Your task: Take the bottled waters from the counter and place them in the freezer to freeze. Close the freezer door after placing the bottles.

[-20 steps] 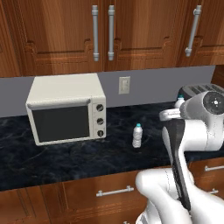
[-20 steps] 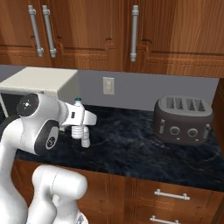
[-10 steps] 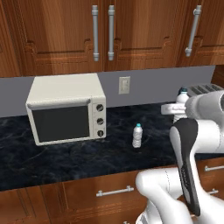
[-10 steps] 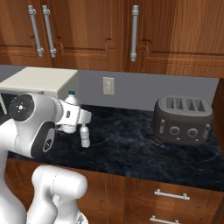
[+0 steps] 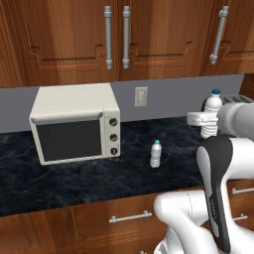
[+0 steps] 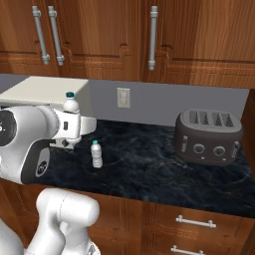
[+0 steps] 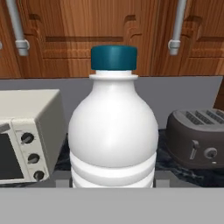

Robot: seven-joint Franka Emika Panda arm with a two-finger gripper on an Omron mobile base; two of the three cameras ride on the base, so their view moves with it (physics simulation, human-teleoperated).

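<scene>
My gripper is shut on one bottled water, a clear ribbed bottle with a teal cap, and holds it upright in the air above the counter's front right part. The same bottle stands close and upright in the hand view, and its cap pokes above the hand in the right base view. The other bottled water stands upright on the black marble counter, below the wall outlet and clear of the gripper. The freezer and its door are out of view.
A white toaster oven stands at the counter's left. A dark toaster sits at the right. Brown upper cabinets hang above, and wooden drawers run below the counter.
The held bottle has risen off the counter and stayed upright as the hand lifted and turned. The other bottle has not moved.
</scene>
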